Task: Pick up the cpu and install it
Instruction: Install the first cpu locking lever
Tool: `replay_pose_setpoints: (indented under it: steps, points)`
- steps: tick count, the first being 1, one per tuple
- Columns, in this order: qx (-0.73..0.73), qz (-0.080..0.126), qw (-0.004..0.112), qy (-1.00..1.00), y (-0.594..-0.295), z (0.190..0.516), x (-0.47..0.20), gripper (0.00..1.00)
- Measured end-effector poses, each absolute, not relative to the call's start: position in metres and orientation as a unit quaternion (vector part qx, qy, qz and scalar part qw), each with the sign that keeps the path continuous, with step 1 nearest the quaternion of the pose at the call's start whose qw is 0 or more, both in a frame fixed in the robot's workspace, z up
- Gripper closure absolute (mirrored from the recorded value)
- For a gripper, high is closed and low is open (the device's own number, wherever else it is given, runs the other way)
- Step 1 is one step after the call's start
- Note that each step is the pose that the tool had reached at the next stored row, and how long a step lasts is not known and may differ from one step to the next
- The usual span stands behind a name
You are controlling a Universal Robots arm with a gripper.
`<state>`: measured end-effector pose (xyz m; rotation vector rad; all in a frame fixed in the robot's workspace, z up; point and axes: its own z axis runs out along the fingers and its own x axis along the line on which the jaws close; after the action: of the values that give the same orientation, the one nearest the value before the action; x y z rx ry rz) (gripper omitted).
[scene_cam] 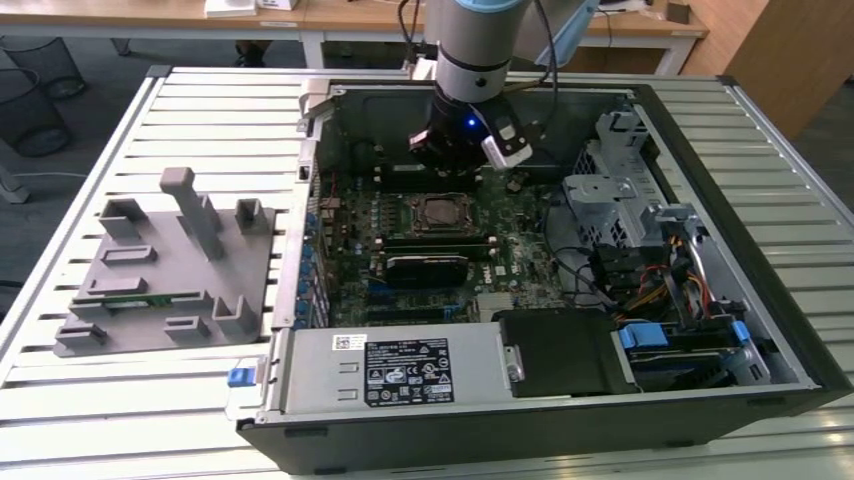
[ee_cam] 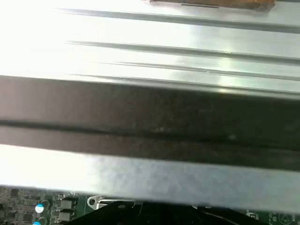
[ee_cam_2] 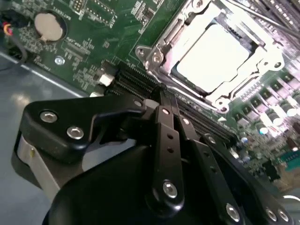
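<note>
Hovering above the board, end effector (ee_cam_2: 161,96) fingers pressed together, nothing held. Cpu (ee_cam_2: 218,56) seated flat in socket (ee_cam_2: 154,58), just beyond fingertips. Judged light, rigid, slick-topped, fragile underneath; grip by opposite edges only.

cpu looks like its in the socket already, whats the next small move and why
Probably lift the end effector straight up a little. In the second wrist view the cpu lies flat inside the socket frame, apart from the end effector, which carries nothing visible.
</note>
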<state>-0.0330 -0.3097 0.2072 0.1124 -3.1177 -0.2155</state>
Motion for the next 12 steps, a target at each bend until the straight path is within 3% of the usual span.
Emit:
replay_pose_setpoints:
  steps: [12]
  points:
    - [0.036, -0.069, 0.007, -0.997, -0.3155, 0.2088, -0.033, 0.89]
